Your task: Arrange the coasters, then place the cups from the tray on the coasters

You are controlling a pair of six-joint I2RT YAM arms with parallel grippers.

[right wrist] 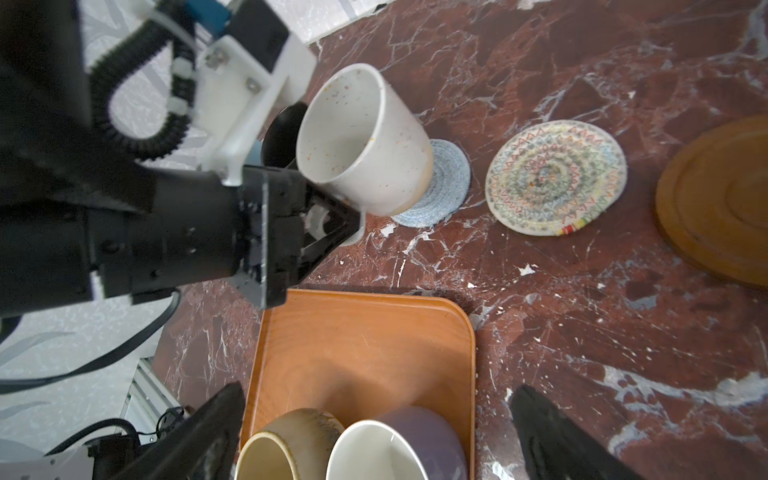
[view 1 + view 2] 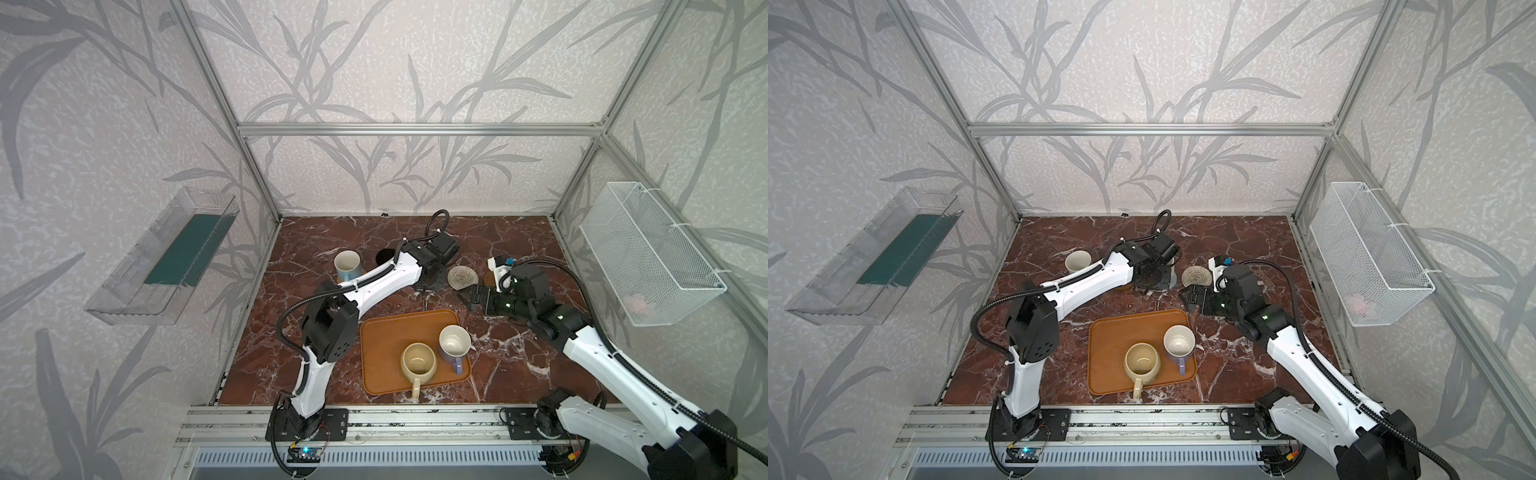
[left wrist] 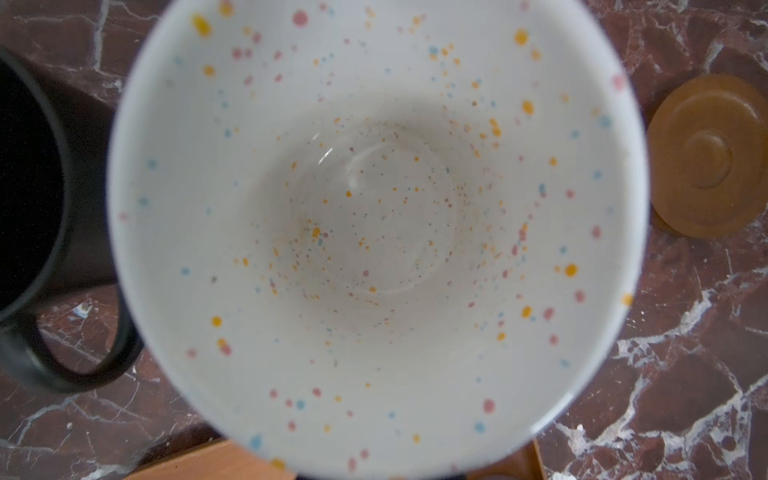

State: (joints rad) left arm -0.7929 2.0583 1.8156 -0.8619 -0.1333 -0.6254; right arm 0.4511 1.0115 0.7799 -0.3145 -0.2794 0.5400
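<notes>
My left gripper point(image 1: 328, 224) is shut on the handle of the speckled white cup point(image 1: 365, 141). That cup hangs tilted, its base over the grey-blue coaster point(image 1: 440, 183). In both top views this gripper point(image 2: 428, 282) hides the cup. Beside them lie the cream patterned coaster point(image 2: 462, 276) and a brown coaster point(image 1: 723, 199). The black cup point(image 2: 385, 254) and the light blue cup point(image 2: 347, 266) stand at the back left. The cream-beige cup point(image 2: 417, 361) and the lavender cup point(image 2: 454, 343) stand on the tray point(image 2: 382, 345). My right gripper point(image 2: 467, 299) hovers open by the tray's far corner, holding nothing.
A white wire basket point(image 2: 648, 253) hangs on the right wall and a clear bin point(image 2: 166, 257) on the left wall. An aluminium rail point(image 2: 415, 419) runs along the table's front edge. The left arm point(image 2: 374, 286) stretches diagonally across the left half of the table.
</notes>
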